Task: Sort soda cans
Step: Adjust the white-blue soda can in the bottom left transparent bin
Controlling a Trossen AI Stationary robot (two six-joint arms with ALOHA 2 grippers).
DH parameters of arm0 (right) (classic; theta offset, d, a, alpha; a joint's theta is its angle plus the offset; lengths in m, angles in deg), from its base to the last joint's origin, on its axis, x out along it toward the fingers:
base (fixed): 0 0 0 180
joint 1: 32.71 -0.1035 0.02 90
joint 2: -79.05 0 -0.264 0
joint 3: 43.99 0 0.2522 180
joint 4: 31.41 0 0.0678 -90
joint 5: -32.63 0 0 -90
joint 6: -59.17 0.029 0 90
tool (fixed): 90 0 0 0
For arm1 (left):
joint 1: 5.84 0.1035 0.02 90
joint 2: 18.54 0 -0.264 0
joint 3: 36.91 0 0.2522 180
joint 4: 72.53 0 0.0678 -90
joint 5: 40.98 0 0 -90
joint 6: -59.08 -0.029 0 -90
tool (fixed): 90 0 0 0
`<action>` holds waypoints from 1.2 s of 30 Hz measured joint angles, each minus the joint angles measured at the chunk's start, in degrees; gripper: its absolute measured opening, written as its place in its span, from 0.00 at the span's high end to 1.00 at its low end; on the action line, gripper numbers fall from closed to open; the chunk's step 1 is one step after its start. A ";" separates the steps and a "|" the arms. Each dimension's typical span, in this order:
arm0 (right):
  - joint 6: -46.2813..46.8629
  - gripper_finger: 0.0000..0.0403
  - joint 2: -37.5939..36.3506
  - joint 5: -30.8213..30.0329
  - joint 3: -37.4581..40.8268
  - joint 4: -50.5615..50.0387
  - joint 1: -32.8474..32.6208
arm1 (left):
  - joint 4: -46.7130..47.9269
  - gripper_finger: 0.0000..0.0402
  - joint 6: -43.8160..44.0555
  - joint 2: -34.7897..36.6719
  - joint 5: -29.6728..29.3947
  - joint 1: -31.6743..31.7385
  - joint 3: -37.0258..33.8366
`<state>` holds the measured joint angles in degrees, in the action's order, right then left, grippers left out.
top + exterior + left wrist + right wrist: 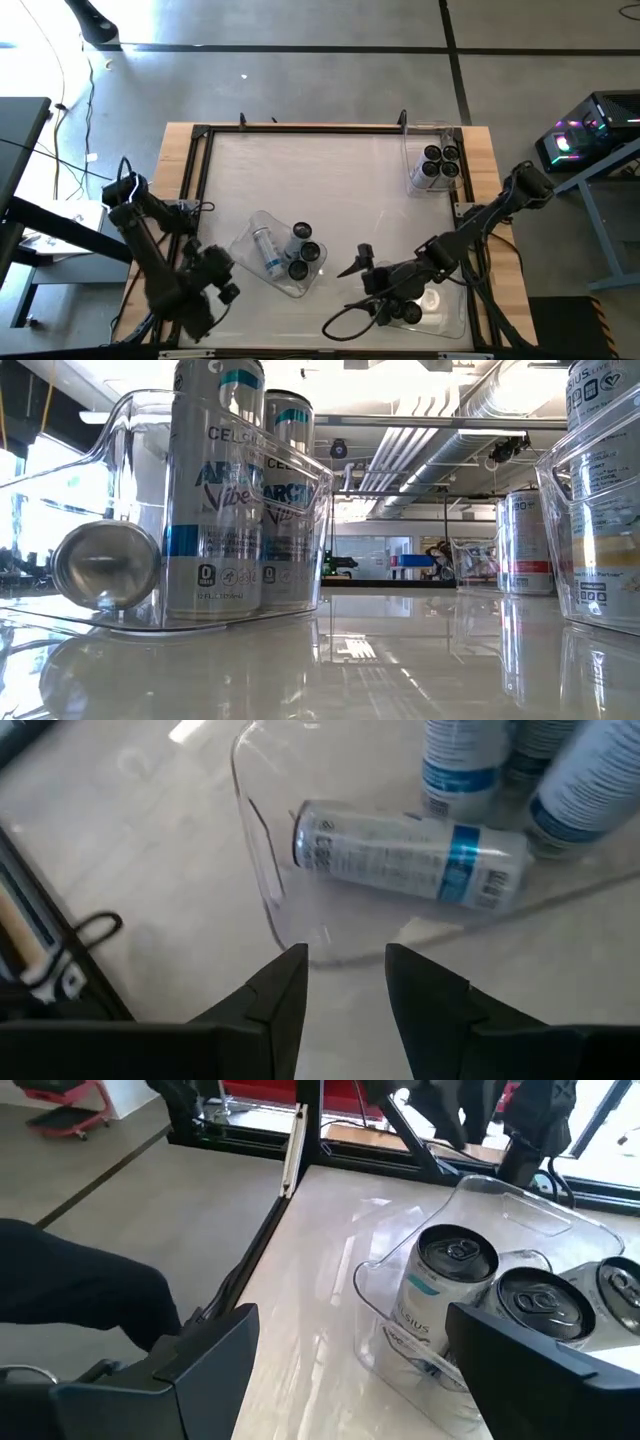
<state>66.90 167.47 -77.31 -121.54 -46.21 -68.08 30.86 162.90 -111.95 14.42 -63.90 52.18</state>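
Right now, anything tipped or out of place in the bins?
Yes. One soda can lies on its side in the middle bin, beside three upright cans. The bin itself sits skewed to the table edges.

The right end effector [392,300] sits over the near right bin [452,318] in the high view, so the arm hides most of what is in that bin. How many cans are in there cannot be told.

In the low view, the tall can [604,480] on the right is cut off by the picture's top and side edge. The far cans [524,542] are too blurry to read.

In the left wrist view, the standing cans [462,765] are cut off at the top, so only their lower parts show.

In the right wrist view, the last can [622,1285] runs off the side edge.
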 joint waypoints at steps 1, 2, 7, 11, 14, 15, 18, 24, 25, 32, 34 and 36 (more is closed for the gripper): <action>0.24 0.21 0.00 -0.02 0.00 0.02 0.12 | 0.02 0.67 1.51 0.00 -0.05 -0.80 0.00; 0.23 0.21 0.00 -0.01 0.02 0.33 0.13 | 0.02 0.67 3.03 0.00 -0.25 -1.35 0.00; -3.18 0.21 0.00 -0.02 0.02 3.95 0.17 | -2.42 0.67 3.83 0.00 -0.62 0.82 0.00; -4.73 0.21 0.00 -0.02 0.00 6.61 0.48 | -6.51 0.67 -12.35 0.00 0.51 5.64 0.00; -5.09 0.21 0.02 -0.02 0.00 6.91 0.50 | -10.66 0.63 -30.76 0.32 2.76 10.77 0.00; -5.12 0.21 0.02 -0.02 0.02 6.93 0.50 | -11.95 0.62 -37.52 0.41 4.00 12.78 0.02; -4.99 0.21 0.04 -0.02 0.00 7.00 0.50 | -13.57 0.54 -57.60 0.50 9.18 18.91 0.02; -4.56 0.21 0.07 -0.02 0.00 6.90 0.28 | -16.57 0.40 -91.40 0.55 10.65 26.73 -1.64; -4.41 0.21 0.07 -0.02 0.00 6.84 0.08 | -17.44 0.38 -95.05 0.55 10.73 27.66 -1.82; -3.68 0.21 0.09 -0.02 0.01 4.75 -1.49 | -24.75 0.31 -107.66 0.55 18.45 34.05 -5.00; -3.63 0.21 0.09 -0.02 0.00 4.19 -1.87 | -25.89 0.31 -110.60 0.50 19.47 34.51 -6.24; -3.53 0.21 0.09 -0.04 0.00 3.71 -2.23 | -27.01 0.32 -114.04 0.55 19.53 34.72 -7.32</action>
<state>63.37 167.56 -77.35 -121.54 -42.50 -70.31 3.85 48.86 -111.40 33.95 -29.18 44.86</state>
